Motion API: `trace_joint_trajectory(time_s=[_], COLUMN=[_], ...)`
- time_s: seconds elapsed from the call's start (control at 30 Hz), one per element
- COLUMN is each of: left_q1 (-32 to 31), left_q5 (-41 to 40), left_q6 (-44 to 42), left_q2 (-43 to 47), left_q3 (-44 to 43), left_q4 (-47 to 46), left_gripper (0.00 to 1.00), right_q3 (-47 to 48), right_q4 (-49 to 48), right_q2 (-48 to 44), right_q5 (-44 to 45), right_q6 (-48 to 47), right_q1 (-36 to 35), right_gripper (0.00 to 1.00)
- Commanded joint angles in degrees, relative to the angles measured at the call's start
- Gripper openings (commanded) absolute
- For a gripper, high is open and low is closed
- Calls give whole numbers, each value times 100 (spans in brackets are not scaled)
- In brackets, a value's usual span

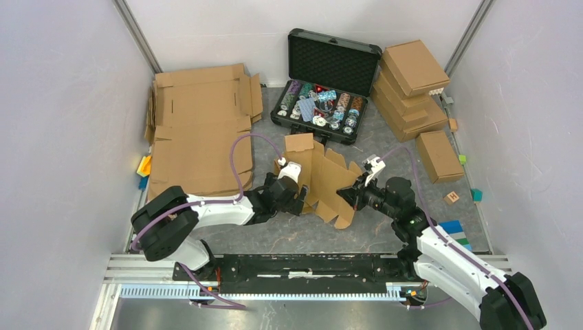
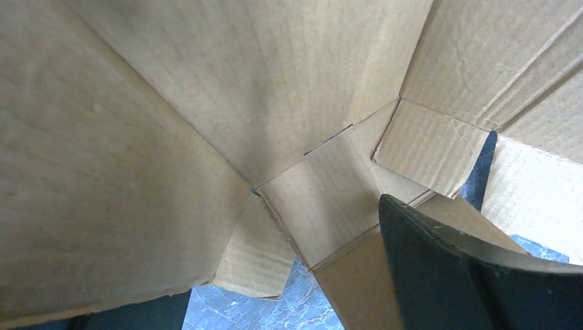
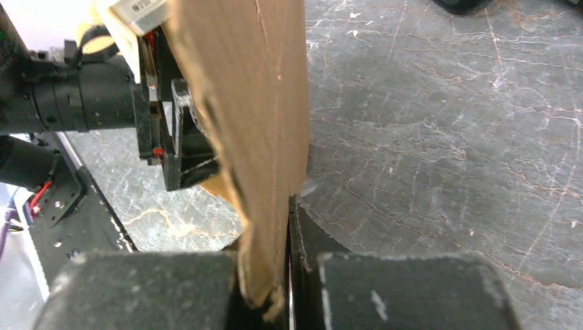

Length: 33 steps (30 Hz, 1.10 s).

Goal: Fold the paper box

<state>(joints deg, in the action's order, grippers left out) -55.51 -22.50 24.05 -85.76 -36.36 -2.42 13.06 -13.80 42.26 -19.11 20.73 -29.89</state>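
The paper box (image 1: 323,180) is a part-folded brown cardboard mailer standing on the grey table between my two grippers, flaps sticking up. My left gripper (image 1: 297,196) is at its left lower edge. In the left wrist view the box (image 2: 275,103) fills the frame, and the gripper (image 2: 278,254) stands open with a flap between its spread fingers (image 2: 440,268). My right gripper (image 1: 350,194) is shut on the box's right flap. The right wrist view shows the flap (image 3: 247,103) pinched edge-on in the gripper (image 3: 275,275), with the left gripper (image 3: 175,130) behind it.
An open black case (image 1: 323,96) of chips stands behind the box. Large cardboard sheets (image 1: 196,130) lie at back left. A stack of folded boxes (image 1: 412,86) and one small box (image 1: 438,155) sit at right. Coloured blocks (image 1: 144,167) and a wooden block (image 1: 452,198) lie near the side walls.
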Motion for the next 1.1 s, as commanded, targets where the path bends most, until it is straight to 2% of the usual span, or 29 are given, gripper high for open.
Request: trace_joint_trajectory(time_s=[0.0, 0.2, 0.5, 0.77, 1.07], left_q1=[-163, -372, -351, -175, 73], left_q5=[-231, -552, -325, -145, -38], left_q6=[-208, -144, 162, 439, 632], left_q2=[-160, -142, 137, 322, 668], left_q3=[-153, -95, 3, -184, -16], left_q4=[87, 84, -212, 204, 565], left_gripper=[100, 100, 100, 100, 100], right_q3=[532, 782, 61, -228, -410], right_q4=[55, 241, -161, -229, -323], right_q2=[245, 349, 28, -121, -491], right_q5=[-202, -18, -72, 398, 896], right_q6=[447, 353, -157, -686, -830], right_q1=[-26, -25, -168, -519, -641], right_gripper=[7, 8, 10, 10, 10])
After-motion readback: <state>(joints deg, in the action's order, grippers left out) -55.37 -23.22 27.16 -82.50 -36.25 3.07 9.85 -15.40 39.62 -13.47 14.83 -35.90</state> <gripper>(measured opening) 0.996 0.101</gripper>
